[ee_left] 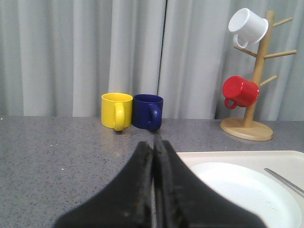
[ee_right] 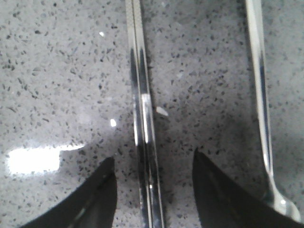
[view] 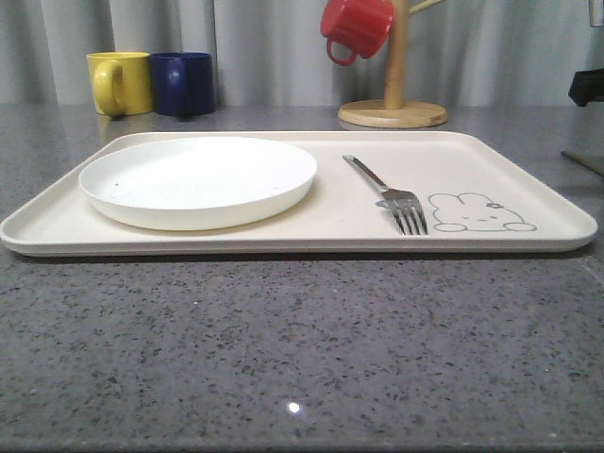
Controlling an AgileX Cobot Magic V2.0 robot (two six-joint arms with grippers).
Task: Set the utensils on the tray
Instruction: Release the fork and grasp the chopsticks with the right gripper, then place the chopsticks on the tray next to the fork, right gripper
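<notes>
A silver fork (view: 387, 196) lies on the cream tray (view: 528, 170), tines toward the front, beside the grey rabbit drawing (view: 479, 213). In the left wrist view a short piece of its handle (ee_left: 285, 178) shows past the plate. My left gripper (ee_left: 154, 143) is shut with nothing in it, held above the counter near the tray's (ee_left: 209, 156) left back corner. My right gripper (ee_right: 153, 156) hangs open just over the grey counter, one finger on each side of the long straight silver bar piece (ee_right: 142, 114). The spoon's slim handle (ee_right: 259, 95) lies beside it, outside the fingers; its bowl is partly in view.
A round white plate (view: 198, 179) takes up the tray's left half. Yellow mug (view: 120, 82) and blue mug (view: 183, 83) stand at the back left. A wooden mug tree (view: 394, 85) with a red mug (view: 356, 26) stands behind the tray. A white mug (ee_left: 248, 26) hangs higher.
</notes>
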